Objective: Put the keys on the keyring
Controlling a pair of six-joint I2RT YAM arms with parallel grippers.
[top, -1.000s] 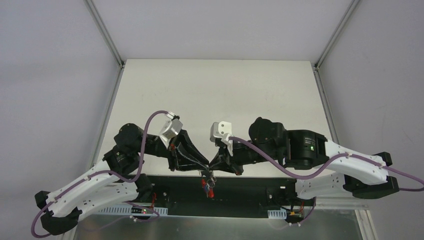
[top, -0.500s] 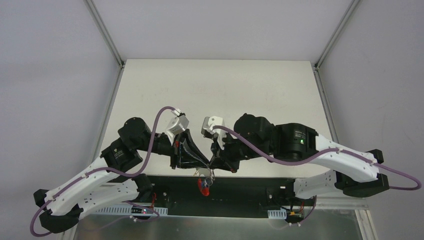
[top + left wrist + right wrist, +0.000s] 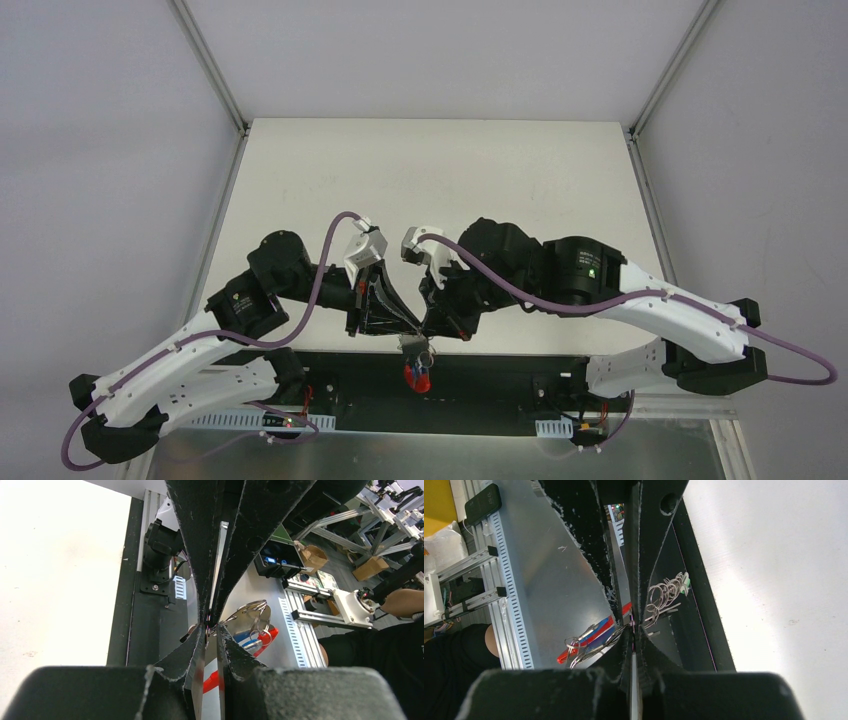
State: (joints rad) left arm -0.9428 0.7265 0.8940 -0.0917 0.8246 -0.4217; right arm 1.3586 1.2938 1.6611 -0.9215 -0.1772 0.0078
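My left gripper (image 3: 408, 333) and right gripper (image 3: 430, 334) meet tip to tip above the black strip at the table's near edge. Both are shut on thin silvery wire of the same hanging bunch. The bunch (image 3: 416, 372) dangles just below the tips. In the left wrist view my fingertips (image 3: 198, 645) pinch the wire, and the keyring (image 3: 265, 636) with its curved red section hangs to the right beside a blue key head (image 3: 244, 636). In the right wrist view the keyring (image 3: 572, 652) and a blue key (image 3: 596, 629) hang left of my gripper (image 3: 634, 629). Several silvery loops (image 3: 665, 594) with a green head hang right.
The white table top (image 3: 440, 190) lies beyond the grippers. A black mounting strip (image 3: 500, 385) and a grey metal rail (image 3: 450, 450) run along the near edge under the bunch. Purple cables loop over both arms.
Both arms have drawn closer together and their wrists have turned steeper. The pinch point has stayed near the table's near edge, with the bunch still hanging below it.
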